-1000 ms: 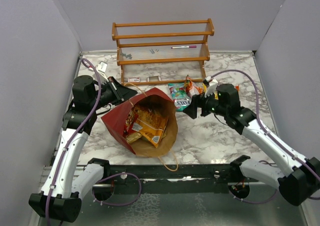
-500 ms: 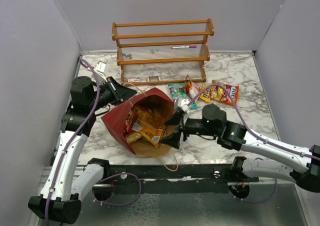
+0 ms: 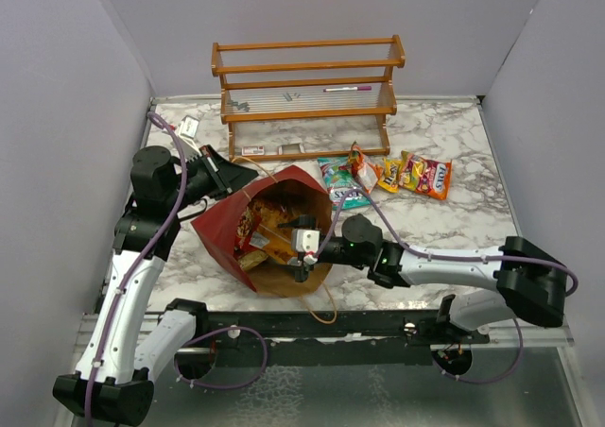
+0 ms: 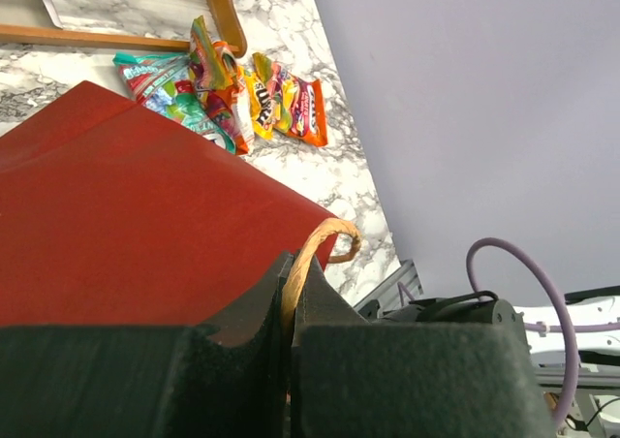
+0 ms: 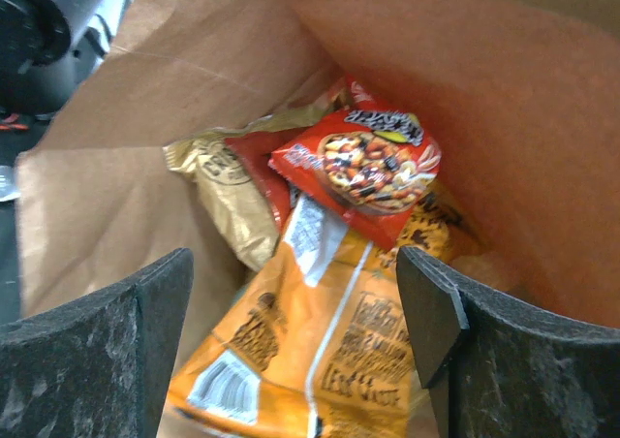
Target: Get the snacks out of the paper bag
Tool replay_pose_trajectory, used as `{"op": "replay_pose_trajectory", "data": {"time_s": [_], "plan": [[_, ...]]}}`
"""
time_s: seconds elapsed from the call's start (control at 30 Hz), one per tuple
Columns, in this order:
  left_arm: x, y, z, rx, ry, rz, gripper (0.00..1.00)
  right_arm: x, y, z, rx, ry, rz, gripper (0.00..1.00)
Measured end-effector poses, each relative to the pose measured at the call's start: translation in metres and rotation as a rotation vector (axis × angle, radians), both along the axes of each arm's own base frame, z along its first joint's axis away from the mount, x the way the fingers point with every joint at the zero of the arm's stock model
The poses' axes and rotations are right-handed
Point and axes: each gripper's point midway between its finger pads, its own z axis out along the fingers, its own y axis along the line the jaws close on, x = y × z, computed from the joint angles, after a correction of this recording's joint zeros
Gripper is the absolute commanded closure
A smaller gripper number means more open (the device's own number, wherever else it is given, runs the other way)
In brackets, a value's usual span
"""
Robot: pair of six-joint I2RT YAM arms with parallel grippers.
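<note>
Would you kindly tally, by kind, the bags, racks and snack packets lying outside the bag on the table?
paper bag: 1
wooden rack: 1
snack packets outside the bag: 4 (teal packet, orange packet, yellow packet, red packet)
Total: 6

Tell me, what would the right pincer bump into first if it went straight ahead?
Probably the big orange packet inside the paper bag, right ahead of the open right pincer; depth is unclear.
</note>
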Motion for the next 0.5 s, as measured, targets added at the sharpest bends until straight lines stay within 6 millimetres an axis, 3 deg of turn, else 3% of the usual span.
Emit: {"op": "replay_pose_trajectory", "data": {"time_s": [0.2,0.5], "plan": [[-0.005,0.001,0.011,-0.014,-0.048,0.001,1.0,0.018,0.019,-0.001,0.005,-0.185,0.002,0.29],[-0.008,0.003,0.012,-0.007,-0.057,0.01,1.0,0.035,0.058,0.008,-0.053,-0.449,0.093,0.33]]}}
